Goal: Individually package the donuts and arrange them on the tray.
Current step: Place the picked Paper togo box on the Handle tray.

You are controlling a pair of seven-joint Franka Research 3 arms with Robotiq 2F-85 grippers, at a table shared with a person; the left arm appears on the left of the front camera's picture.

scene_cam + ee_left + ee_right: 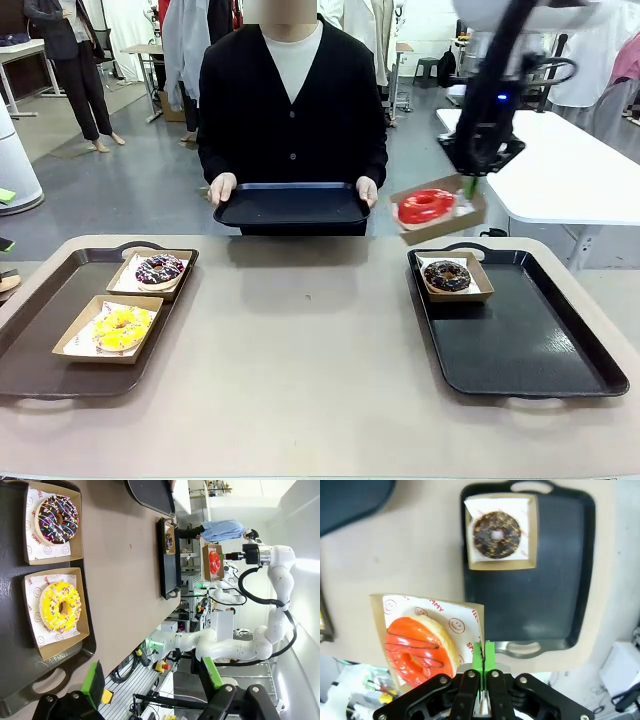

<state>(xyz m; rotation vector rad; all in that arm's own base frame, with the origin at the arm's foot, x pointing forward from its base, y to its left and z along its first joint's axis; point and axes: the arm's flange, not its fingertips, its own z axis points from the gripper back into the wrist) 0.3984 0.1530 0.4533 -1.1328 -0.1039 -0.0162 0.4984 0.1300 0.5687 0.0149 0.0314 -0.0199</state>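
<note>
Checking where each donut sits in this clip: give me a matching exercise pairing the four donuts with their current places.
Things:
1. glossy red ring donut
2. yellow sprinkled ring donut
3. dark chocolate ring donut
4. chocolate ring donut with pale sprinkles

Places:
A. boxed, far end of the brown tray
B. boxed, near end of the brown tray
C. boxed, held in the air by the right gripper
D. boxed, on the black tray

Pairs: 1-C, 2-B, 3-D, 4-A

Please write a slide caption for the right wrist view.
Right gripper pinches the edge of the red donut's box above the black tray.
</note>
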